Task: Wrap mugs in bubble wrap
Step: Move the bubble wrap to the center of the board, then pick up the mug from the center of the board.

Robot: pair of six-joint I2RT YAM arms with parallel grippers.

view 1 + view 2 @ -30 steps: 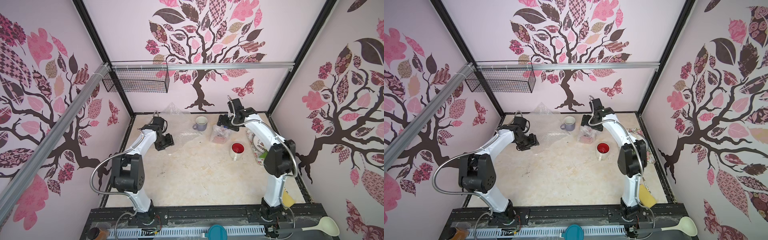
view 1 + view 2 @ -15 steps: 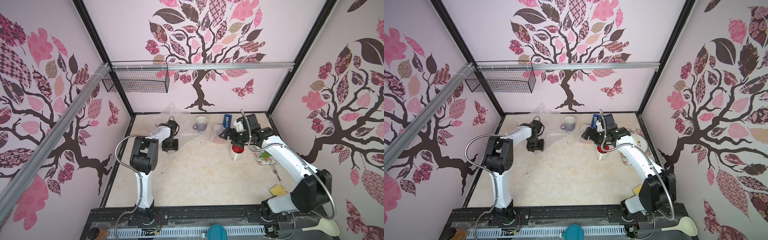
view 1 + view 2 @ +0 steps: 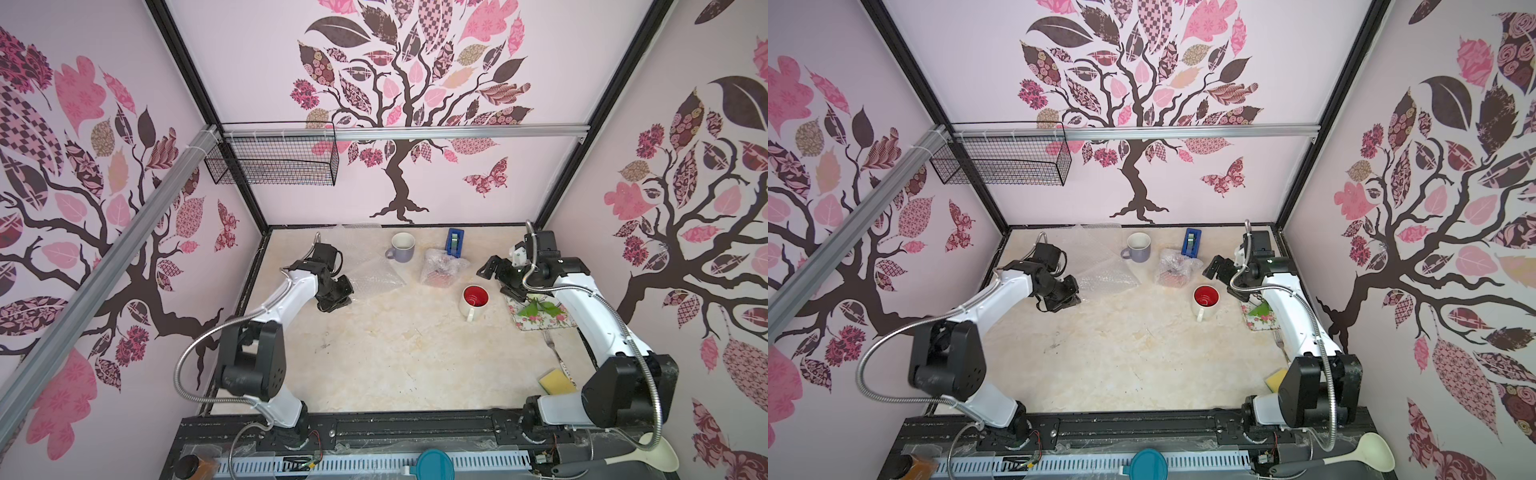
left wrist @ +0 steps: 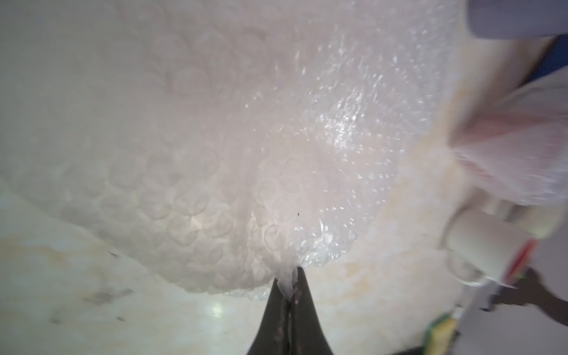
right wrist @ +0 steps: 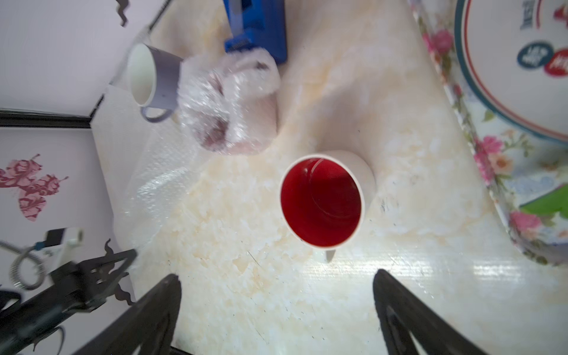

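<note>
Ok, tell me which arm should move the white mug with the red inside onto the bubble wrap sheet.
Right. The right hand is open and empty, facing the white mug; the left hand is shut on an edge of the bubble wrap sheet.

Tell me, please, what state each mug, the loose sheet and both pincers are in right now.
lavender mug: upright, unwrapped.
white mug: upright, unwrapped, red inside empty.
red mug: already wrapped.
loose bubble wrap sheet: spread out, one edge pinched.
left pincer: shut on the sheet's edge.
right pincer: open, empty.
</note>
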